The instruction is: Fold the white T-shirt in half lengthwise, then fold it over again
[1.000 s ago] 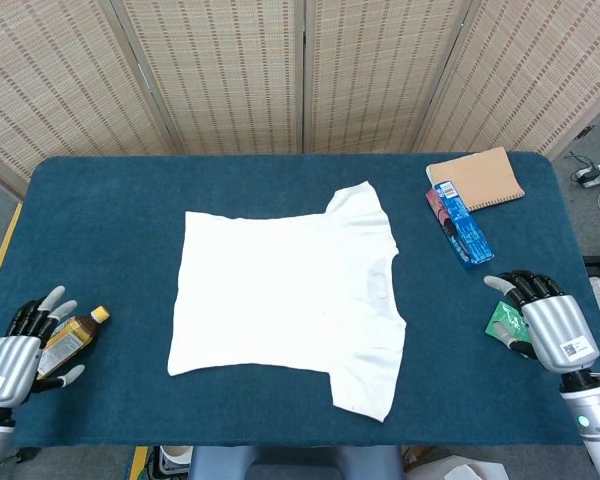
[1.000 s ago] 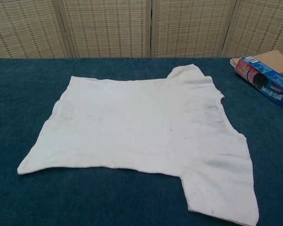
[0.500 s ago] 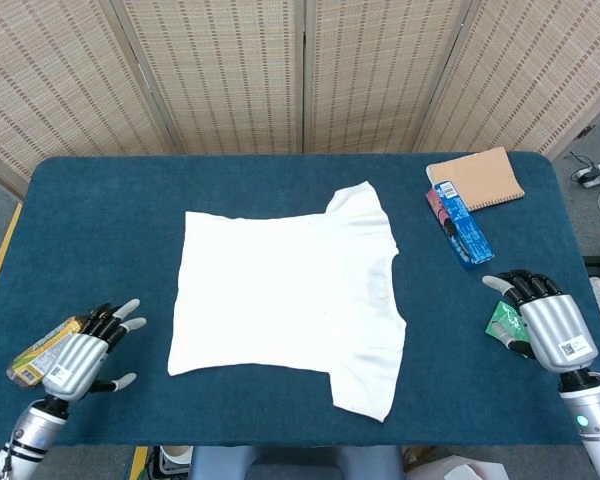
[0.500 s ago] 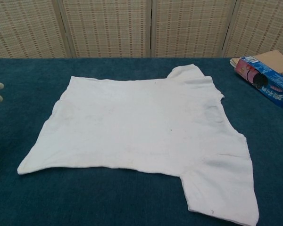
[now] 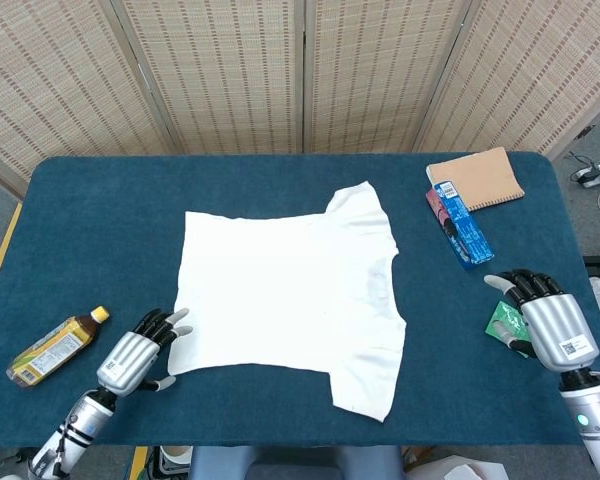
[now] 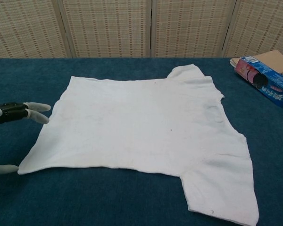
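Matt white cloth T-shirt (image 5: 290,295) on napped blue table covering (image 5: 100,230)

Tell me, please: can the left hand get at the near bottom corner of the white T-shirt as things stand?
Probably yes. The left hand is open right beside the near hem corner of the white T-shirt, with nothing between them; the bottle lies off to its left.

left hand (image 5: 138,352) | moved from bottle (image 5: 57,346) | now beside T-shirt (image 5: 285,295) corner
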Available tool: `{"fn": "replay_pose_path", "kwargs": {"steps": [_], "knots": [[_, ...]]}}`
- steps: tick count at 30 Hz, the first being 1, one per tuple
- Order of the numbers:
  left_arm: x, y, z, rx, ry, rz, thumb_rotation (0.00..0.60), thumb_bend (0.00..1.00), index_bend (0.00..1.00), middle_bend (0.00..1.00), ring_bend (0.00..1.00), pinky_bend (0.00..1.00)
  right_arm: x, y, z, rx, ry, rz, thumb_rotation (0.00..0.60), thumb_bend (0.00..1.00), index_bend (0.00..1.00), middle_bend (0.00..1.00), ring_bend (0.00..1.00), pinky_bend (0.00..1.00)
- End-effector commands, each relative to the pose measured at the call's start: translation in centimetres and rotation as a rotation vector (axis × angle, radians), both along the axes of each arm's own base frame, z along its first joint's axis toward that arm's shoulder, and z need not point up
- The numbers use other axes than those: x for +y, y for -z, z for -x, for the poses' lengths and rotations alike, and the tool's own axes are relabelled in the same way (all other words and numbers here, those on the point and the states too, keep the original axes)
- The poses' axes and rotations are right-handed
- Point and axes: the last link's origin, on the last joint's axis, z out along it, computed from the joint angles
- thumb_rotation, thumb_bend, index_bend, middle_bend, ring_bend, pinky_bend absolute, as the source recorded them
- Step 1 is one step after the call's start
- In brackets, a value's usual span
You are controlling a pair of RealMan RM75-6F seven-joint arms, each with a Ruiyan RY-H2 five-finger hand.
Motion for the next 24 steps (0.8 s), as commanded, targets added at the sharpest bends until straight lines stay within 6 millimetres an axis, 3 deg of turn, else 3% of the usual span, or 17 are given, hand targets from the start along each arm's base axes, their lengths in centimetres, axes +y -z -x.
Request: {"fn": "replay_pose_path", "kwargs": {"steps": [1,10,24], "knots": [[0.0,1.0,0.3,0.014,-0.010,0.015,0.600,0.15,0.25,0.09,0.10,0.06,0.1,0.0,0.1,-0.002,0.004,0.002,0.600,0.26,0.25,0.27,0.19,0.25],[0.1,2.7,0.6,0.029,-0.025,0.023,0.600,0.15,0.25,0.09,0.10,0.06,0.2,-0.2,0.1,-0.001,0.006,0.009,0.600,0.26,0.25,0.27,0.19,0.25],[1.2,3.5,0.9,0.061,-0.035,-0.007,0.600,0.15,0.27,0.09,0.11,0.06,0.4,-0.5,0.2,0.002,0.015,0.018,0.600,0.26,0.25,0.27,0.19,0.25]]}}
